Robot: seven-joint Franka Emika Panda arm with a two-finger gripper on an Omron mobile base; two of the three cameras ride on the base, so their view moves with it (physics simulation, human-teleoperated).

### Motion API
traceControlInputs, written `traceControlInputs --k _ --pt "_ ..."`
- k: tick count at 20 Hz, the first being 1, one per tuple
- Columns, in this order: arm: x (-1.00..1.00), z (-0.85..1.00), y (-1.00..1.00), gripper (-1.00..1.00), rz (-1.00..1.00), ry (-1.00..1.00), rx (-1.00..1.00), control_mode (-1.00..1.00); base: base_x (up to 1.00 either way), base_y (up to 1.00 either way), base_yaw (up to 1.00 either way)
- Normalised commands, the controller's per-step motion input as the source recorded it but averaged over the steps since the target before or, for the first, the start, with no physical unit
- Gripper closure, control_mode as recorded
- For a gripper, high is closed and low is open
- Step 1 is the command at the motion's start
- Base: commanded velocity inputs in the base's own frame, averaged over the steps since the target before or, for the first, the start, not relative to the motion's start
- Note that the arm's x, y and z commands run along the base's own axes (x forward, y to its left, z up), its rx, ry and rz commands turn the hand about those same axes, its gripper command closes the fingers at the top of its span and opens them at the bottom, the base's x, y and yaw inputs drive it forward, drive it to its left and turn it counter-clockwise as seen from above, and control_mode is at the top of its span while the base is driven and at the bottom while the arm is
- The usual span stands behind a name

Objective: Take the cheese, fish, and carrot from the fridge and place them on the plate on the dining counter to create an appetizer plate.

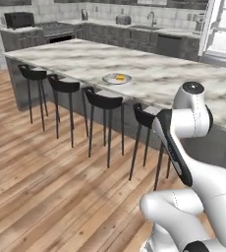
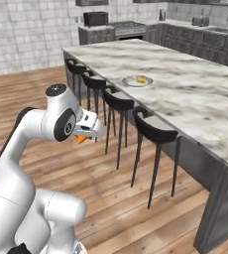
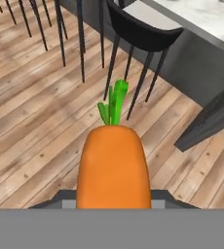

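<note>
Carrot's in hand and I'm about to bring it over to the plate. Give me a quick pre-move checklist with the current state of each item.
1. Carrot held by the gripper: ok, it sits between the fingers, green top pointing away.
2. Plate on the dining counter: ok, near the stool-side edge.
3. Room on the plate: ok, a yellow-orange piece, likely the cheese, takes up part; the rest looks free.
4. Fish on the plate: cannot tell, too small to make out.
5. Gripper near the plate: not ok, it hangs over the wooden floor, above counter height.
6. Stools in the way: not ok, they line the counter edge.
</note>
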Motion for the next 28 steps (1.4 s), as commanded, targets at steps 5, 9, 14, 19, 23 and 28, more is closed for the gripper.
traceControlInputs --k 5,9,14,19,23,28 --pt "0.00 0.00 0.00 1.00 0.00 0.00 0.00 1.00 0.62 0.75 -0.40" --pt "0.00 0.00 0.00 1.00 0.00 0.00 0.00 1.00 0.58 0.81 -0.41" --pt "0.00 0.00 0.00 1.00 0.00 0.00 0.00 1.00 0.46 0.87 -0.40" --pt "0.00 0.00 0.00 1.00 0.00 0.00 0.00 1.00 0.50 0.85 -0.40" --pt "0.00 0.00 0.00 1.00 0.00 0.00 0.00 1.00 0.57 0.80 -0.39" --pt "0.00 0.00 0.00 1.00 0.00 0.00 0.00 1.00 0.57 0.73 -0.38"
